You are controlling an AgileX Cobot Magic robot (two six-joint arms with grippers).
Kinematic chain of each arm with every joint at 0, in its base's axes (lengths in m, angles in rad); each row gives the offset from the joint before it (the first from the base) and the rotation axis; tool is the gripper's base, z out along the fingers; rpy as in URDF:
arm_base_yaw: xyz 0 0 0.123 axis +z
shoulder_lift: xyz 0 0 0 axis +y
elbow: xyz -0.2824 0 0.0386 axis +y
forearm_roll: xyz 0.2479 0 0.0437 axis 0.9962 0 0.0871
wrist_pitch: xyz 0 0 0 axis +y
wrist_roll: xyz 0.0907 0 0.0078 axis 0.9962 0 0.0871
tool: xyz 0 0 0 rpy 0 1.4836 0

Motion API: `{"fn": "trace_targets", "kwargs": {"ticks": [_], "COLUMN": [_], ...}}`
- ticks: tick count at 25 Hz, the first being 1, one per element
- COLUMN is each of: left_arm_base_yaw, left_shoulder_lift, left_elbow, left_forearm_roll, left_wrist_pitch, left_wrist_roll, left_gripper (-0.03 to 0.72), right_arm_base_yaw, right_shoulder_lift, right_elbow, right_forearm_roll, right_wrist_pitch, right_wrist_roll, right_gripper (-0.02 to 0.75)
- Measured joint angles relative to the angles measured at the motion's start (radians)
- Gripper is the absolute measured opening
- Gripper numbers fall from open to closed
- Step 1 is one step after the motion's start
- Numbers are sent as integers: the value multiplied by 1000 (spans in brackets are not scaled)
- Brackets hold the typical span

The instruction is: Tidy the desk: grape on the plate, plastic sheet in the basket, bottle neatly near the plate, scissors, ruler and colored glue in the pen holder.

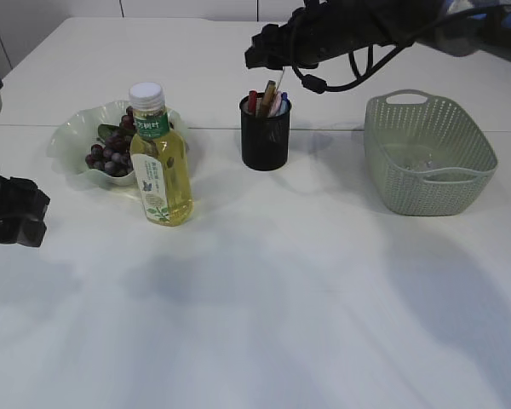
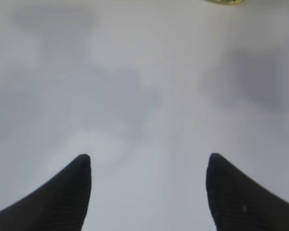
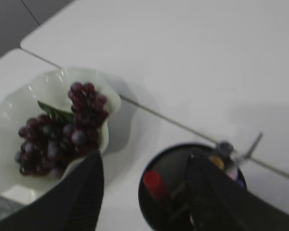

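black mesh pen holder (image 1: 265, 134) is kept upright, tools inside; right fingers (image 3: 144, 192) are spread above it, empty; left fingers (image 2: 149, 190) are wide open, empty, near the tabletop (image 1: 281, 281) left edge.

I see a white table (image 1: 264, 307) with a seam across it, soft shadows on top, and pale wall panels (image 1: 187, 8) behind.

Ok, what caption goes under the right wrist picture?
Open tool above the pen pot, grapes on the plate beside it.
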Motion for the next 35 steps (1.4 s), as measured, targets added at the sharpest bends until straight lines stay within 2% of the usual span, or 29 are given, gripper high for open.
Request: {"fn": "trace_targets", "kwargs": {"ticks": [4,7,10,13,17,26,35], "left_arm_base_yaw": [0,0,0,8,36,207,214], "left_shoulder_lift": [0,0,0,-3,-61,-255,-531], "left_elbow": [0,0,0,0,0,0,0], "left_forearm_roll": [0,0,0,0,5,28,40], "left_wrist_pitch": [27,28,28,28,28,125,373], "left_wrist_roll": [0,0,0,0,0,0,0], "left_gripper": [543,543,543,543,543,543,536], "right_arm_base_yaw": [0,0,-2,-2,-2,-2,-2], "right_shoulder_lift": [-75,-151,-231,-288,-343,-616,-1005], "right_elbow": [0,0,-5,-9,22,245,568], "right_forearm_roll": [-390,-535,-622,-687,-766,-920,-965], "right_wrist_pitch": [191,324,456,585,615,628,629], "right_wrist_roll": [402,549,607,656,735,779,779], "right_gripper": [437,438,438,438,438,438,438]}}
